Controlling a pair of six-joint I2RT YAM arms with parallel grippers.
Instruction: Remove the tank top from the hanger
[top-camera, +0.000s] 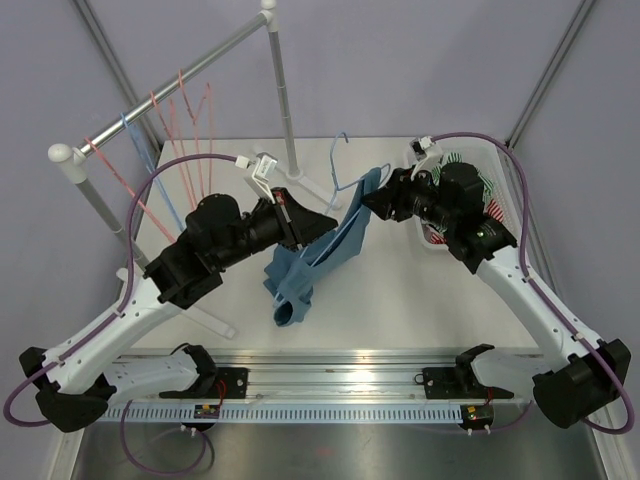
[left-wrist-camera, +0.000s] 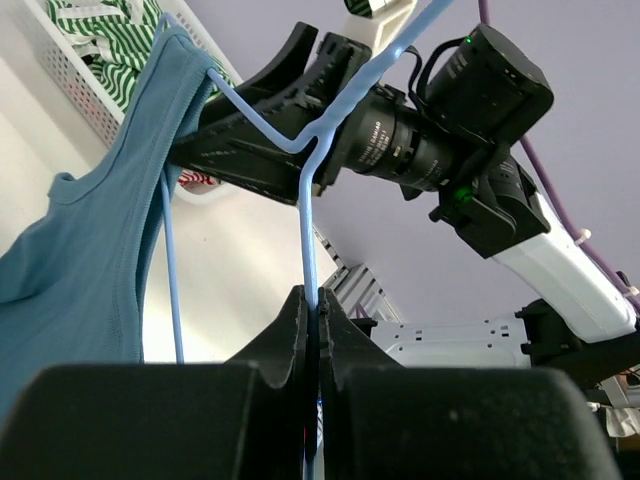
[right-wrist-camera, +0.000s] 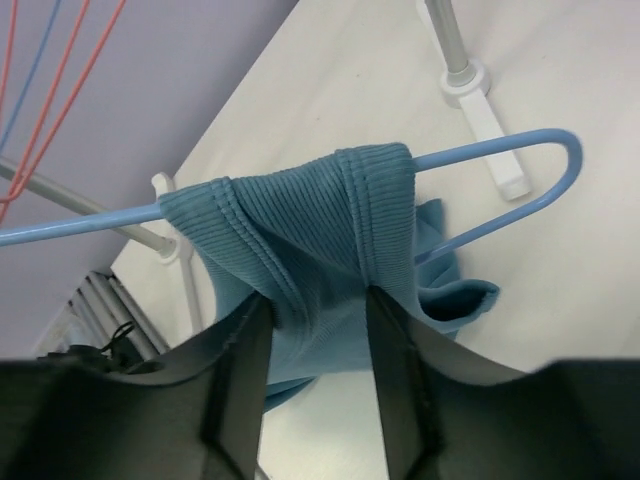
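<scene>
Both arms meet over the middle of the table (top-camera: 400, 300), with the blue hanger (left-wrist-camera: 306, 230) and the teal tank top (top-camera: 300, 270) between them.
Out at ten o'clock, spare red and blue hangers (top-camera: 185, 120) dangle from the clothes rail (top-camera: 190, 60). Coming in from eight o'clock, the left gripper (left-wrist-camera: 318, 300) has its fingers clamped tight on the hanger's thin wire. The tank top sits near the centre, one strap looped over the hanger's arm and the body sagging towards six o'clock onto the tabletop. From four o'clock, the right gripper (right-wrist-camera: 318, 310) reaches in with a finger on either side of the bunched strap. The cloth fills the gap, though from here I can't tell if it is truly pinched. At two o'clock, a white basket (top-camera: 470, 150) holds striped green clothing.
</scene>
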